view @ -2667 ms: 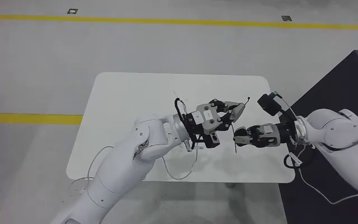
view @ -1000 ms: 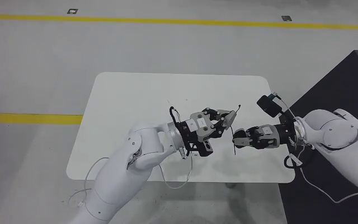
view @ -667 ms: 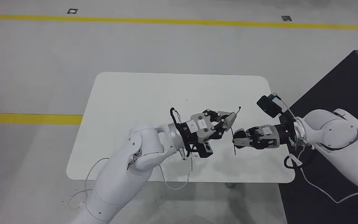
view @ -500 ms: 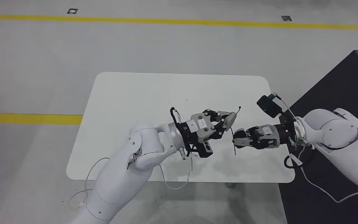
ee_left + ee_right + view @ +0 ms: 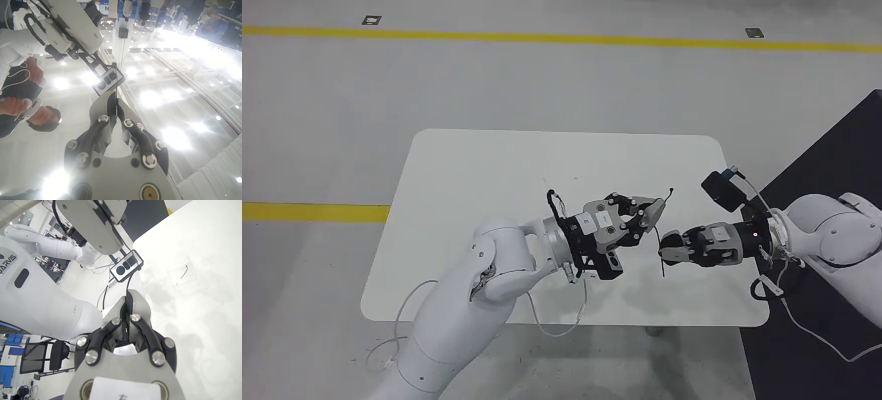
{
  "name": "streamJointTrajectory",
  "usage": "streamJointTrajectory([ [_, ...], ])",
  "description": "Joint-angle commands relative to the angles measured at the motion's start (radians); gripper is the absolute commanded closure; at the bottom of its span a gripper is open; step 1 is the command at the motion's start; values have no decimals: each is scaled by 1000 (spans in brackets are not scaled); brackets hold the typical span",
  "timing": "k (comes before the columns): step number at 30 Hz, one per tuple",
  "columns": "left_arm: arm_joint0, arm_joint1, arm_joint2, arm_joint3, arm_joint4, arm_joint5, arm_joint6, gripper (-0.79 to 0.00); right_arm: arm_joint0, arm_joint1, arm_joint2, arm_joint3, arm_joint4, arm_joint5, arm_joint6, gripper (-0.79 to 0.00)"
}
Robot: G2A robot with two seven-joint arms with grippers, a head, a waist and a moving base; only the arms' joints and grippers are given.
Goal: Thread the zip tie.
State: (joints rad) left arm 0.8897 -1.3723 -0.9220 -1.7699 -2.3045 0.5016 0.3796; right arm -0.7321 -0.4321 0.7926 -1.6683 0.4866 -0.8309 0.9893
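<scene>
A thin black zip tie (image 5: pixel 662 208) is held above the white table (image 5: pixel 482 200) between my two grippers. My left gripper (image 5: pixel 649 213) is shut on it, and its small square head (image 5: pixel 114 65) sticks out past the fingertips. In the left wrist view the strap (image 5: pixel 116 83) rises straight out of the left gripper (image 5: pixel 115 95). Just to the right and slightly nearer the front edge, my right gripper (image 5: pixel 668 246) is shut on another part of the strap. A short curved piece (image 5: pixel 129 281) stands out of the right gripper (image 5: pixel 128 293), and a loose end hangs below it.
A second small black tie (image 5: pixel 181 274) lies flat on the table (image 5: pixel 189 317) inside a clear square. The table's front edge (image 5: pixel 642 322) runs well below and in front of both grippers. Dark floor (image 5: pixel 832 170) borders the table on the right.
Since 2.7 s ago my left gripper has drawn back leftward and slightly toward the front with the tie's head. Over the last second both grippers have barely moved.
</scene>
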Motion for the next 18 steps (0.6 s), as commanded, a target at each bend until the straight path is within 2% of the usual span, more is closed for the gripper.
streamJointTrajectory([
  [1,2,-1,0,0,5,3,-4,0,3,2,-5,2,1,-2,-2,0],
  [18,7,-6,-7,-5,15,15,7,0,27,10,-35,5,4,-12,-12,0],
])
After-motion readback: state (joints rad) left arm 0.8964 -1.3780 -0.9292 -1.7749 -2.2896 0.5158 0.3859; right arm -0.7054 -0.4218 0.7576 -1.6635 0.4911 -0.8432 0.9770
